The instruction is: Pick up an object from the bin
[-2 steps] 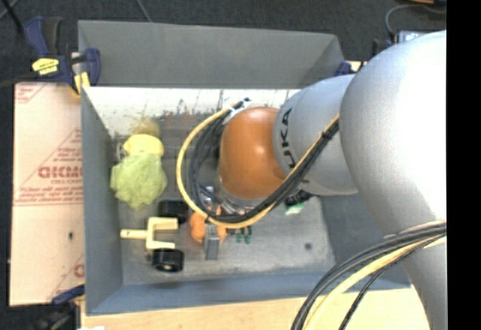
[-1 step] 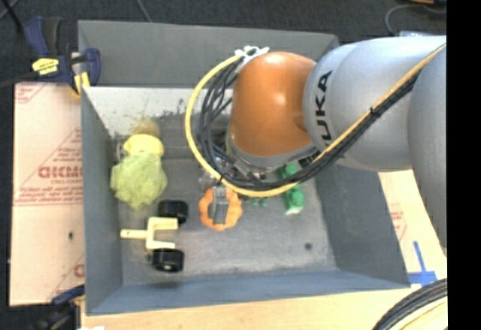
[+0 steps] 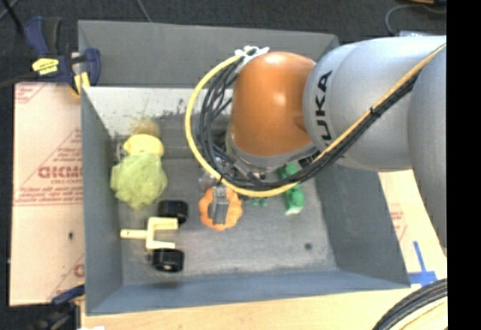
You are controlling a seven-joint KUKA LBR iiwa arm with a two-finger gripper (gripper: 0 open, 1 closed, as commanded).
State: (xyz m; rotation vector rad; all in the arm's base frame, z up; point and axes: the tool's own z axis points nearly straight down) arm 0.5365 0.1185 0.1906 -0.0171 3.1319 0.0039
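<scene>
Reaching down near the middle of the bin (image 3: 301,249), the gripper (image 3: 219,207) sits on a round orange thing (image 3: 235,210). Spread or pinched, I cannot tell. It looks unlifted, so I'd say the raising remains. A green toy (image 3: 294,201) lies at its 3 o'clock.

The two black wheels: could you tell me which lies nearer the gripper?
The upper wheel, just left of the gripper; the lower wheel lies farther off, below the cream axle.

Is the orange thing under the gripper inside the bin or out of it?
Inside: the orange thing lies between the walls of the bin, under the gripper. Whether it is lifted off the floor, I cannot tell.
</scene>
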